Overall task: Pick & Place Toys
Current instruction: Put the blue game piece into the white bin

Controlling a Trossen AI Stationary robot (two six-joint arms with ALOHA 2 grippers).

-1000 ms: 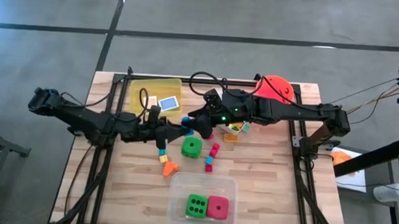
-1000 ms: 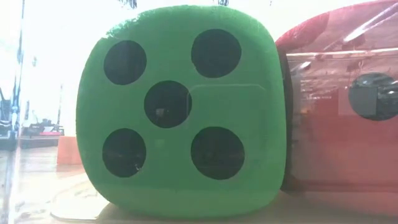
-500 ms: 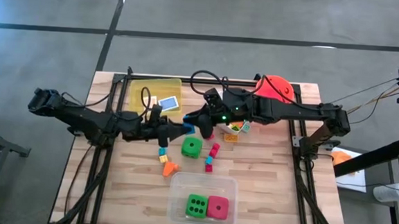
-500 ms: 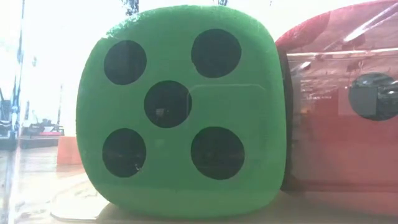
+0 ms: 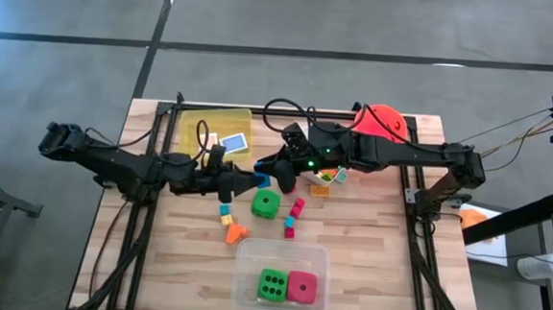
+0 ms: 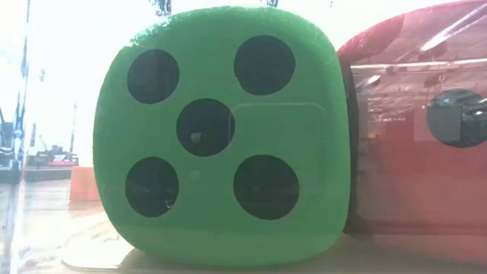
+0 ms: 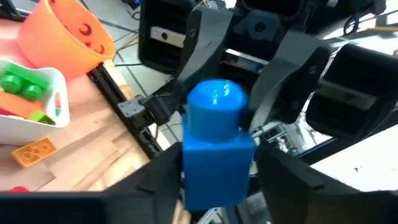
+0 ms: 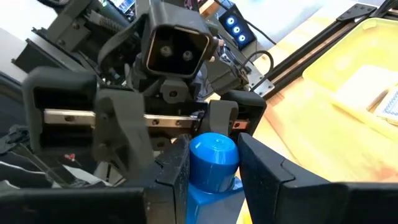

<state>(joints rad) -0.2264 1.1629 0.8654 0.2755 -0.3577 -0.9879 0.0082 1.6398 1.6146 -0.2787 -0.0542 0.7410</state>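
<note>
High view. We see the left gripper and the right gripper meeting tip to tip over the middle of the table, with a blue block between them. Just beside them, toward the near edge, lies a green die; a clear tub at the near edge holds a second green die and a pink die. A yellow tub (holding a blue tile) sits at the far left, and an orange bucket at the far right.

Low view. We see only the five-dot face of the boxed green die, with the pink die touching its side.

Left wrist view. The left fingers flank the lower body of the blue block; whether they press it we cannot tell. The other arm's fingers close on its round stud.

Right wrist view. The right gripper is narrowed onto the blue block, both fingers touching its stud.
</note>
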